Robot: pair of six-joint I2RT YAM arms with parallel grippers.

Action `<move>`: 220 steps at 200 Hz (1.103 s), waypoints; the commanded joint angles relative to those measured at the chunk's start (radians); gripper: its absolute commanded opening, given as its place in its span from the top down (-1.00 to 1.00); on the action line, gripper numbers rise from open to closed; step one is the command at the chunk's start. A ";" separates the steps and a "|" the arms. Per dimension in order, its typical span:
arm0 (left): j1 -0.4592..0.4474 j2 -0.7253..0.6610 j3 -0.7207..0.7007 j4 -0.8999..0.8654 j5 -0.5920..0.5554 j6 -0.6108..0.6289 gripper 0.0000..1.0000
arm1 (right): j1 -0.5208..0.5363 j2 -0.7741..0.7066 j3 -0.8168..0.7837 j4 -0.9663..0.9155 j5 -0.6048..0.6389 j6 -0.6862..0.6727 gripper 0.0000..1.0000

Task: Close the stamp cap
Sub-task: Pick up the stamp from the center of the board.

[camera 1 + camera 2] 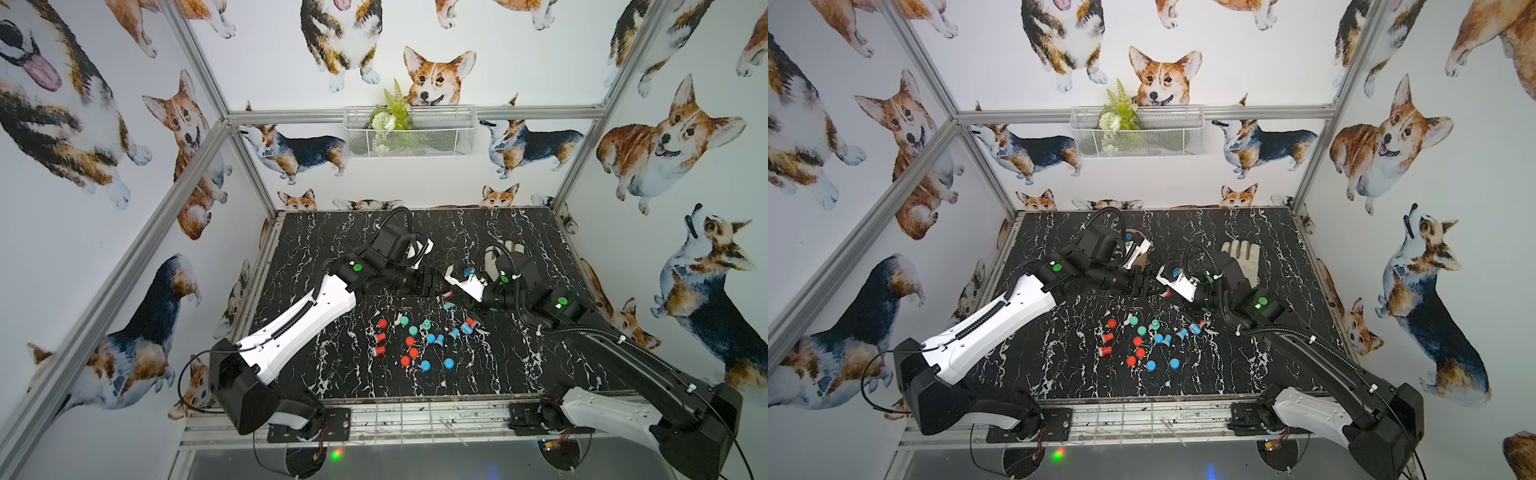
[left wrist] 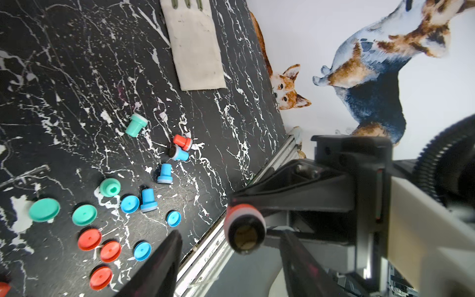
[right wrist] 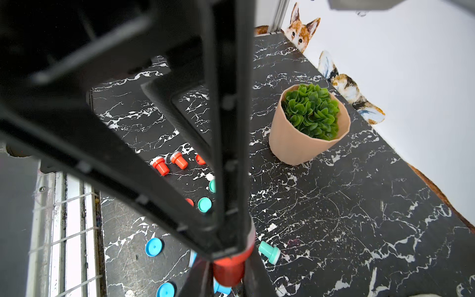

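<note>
Red stamp [image 2: 244, 228]: pinched in right gripper [image 3: 228, 276] fingers, uncapped face turned outward, presumably for capping; left gripper [image 2: 230, 235] fingers spread either side, apparently clear of it; red caps [image 2: 89, 239] loose on desk [image 2: 64, 77].

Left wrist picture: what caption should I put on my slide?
Right end effector holds a red stamp face-on before the open left end effector, loose caps scattered on the table.

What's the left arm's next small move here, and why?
Probably close the left gripper onto the red stamp: its jaws stand open on either side of the stamp's bare dark face, while the right gripper is shut on its handle. No cap is on it; red caps lie on the table.
</note>
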 commanded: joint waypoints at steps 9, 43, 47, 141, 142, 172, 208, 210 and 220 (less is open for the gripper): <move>-0.009 0.025 0.016 0.035 0.051 -0.014 -0.14 | 0.010 0.002 0.007 0.049 -0.027 -0.012 0.91; -0.017 0.034 0.022 0.023 0.054 -0.005 0.07 | 0.014 -0.002 0.007 0.058 -0.008 -0.006 0.91; -0.019 0.035 0.022 0.021 0.053 -0.002 0.09 | 0.016 -0.001 0.006 0.060 -0.006 -0.006 0.91; -0.019 0.025 0.014 0.002 0.066 0.011 0.39 | 0.017 -0.016 0.002 0.071 0.029 0.002 0.91; -0.020 0.025 0.014 0.002 0.066 0.012 0.40 | 0.017 -0.016 0.001 0.071 0.028 0.002 0.91; -0.021 0.024 0.018 0.005 0.069 0.013 0.59 | 0.019 -0.020 0.000 0.072 0.021 0.003 0.91; -0.007 0.001 0.024 0.043 0.079 -0.014 0.73 | 0.019 -0.063 -0.020 0.114 0.033 0.007 0.53; -0.004 -0.001 0.023 0.049 0.083 -0.019 0.73 | 0.018 -0.066 -0.022 0.118 0.033 0.007 0.49; 0.012 -0.012 0.014 0.085 0.109 -0.047 0.73 | 0.019 -0.089 -0.031 0.139 0.036 0.008 0.36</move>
